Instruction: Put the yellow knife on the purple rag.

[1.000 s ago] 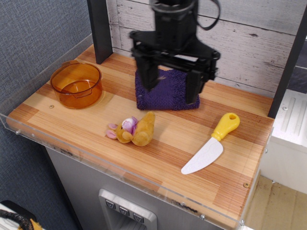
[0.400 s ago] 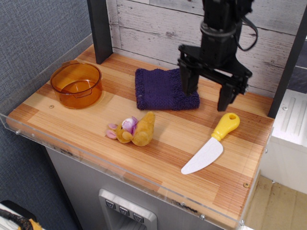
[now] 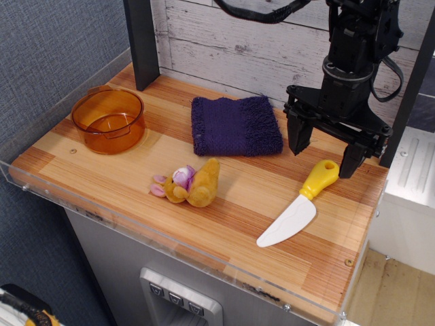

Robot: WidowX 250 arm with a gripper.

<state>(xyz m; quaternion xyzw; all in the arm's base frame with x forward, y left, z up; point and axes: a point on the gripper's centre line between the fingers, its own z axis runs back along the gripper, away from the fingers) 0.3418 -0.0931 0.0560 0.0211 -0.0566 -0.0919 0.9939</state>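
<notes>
Black gripper point(image 3: 325, 153) spread wide, holding nothing, poised just above the bench point(image 3: 224, 197). Directly beneath and slightly forward: small toy plastic knife with white blade and yellow handle point(image 3: 296, 206), flat on the wood, handle end between the jaws, long axis running diagonally away toward the near edge. Off to the side, apart: dark purple knitted rag point(image 3: 234, 125), bare.

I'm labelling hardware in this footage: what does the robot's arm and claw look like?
The arm is black all over, a stack of rounded, cylindrical segments with black cables looping beside it and across the top of the picture. It ends in a wide black crossbar carrying the claw, whose two fingers are flat, dark, tapering prongs. No coloured markings or labels are visible.
</notes>
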